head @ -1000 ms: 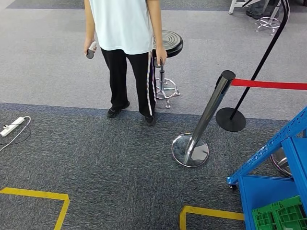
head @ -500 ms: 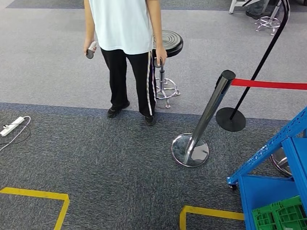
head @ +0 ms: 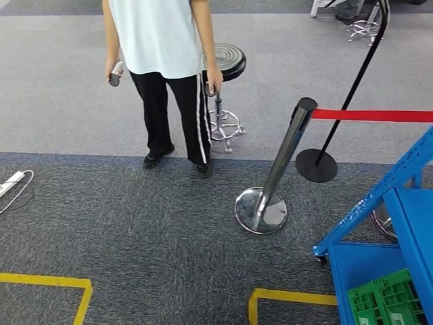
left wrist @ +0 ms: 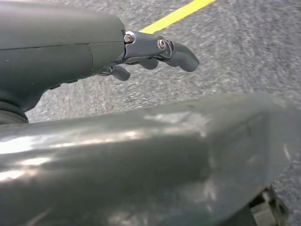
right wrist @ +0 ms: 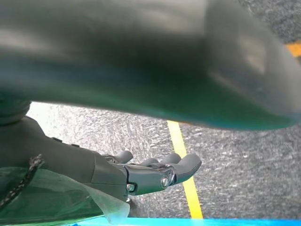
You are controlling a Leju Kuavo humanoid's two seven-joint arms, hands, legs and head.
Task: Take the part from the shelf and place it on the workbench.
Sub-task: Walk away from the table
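A blue metal shelf (head: 403,210) stands at the right edge of the head view, with a green crate (head: 383,300) on its lower level. I see no part in it from here. In the left wrist view my left hand (left wrist: 152,52) hangs over grey carpet, fingers stretched out and holding nothing. My right hand (right wrist: 156,172) hangs the same way in the right wrist view, fingers extended and empty, above carpet with a yellow line and a blue edge beside it.
A person (head: 158,74) in a white shirt stands ahead by a black stool (head: 224,68), a controller in each hand. A chrome post (head: 270,183) with a red belt (head: 373,116) leans near the shelf. Yellow floor tape (head: 286,298) marks the carpet. A power strip (head: 11,181) lies at the left.
The whole picture has shifted left and slightly up, so the camera has turned toward the shelf on the right. More of the blue shelf shows now.
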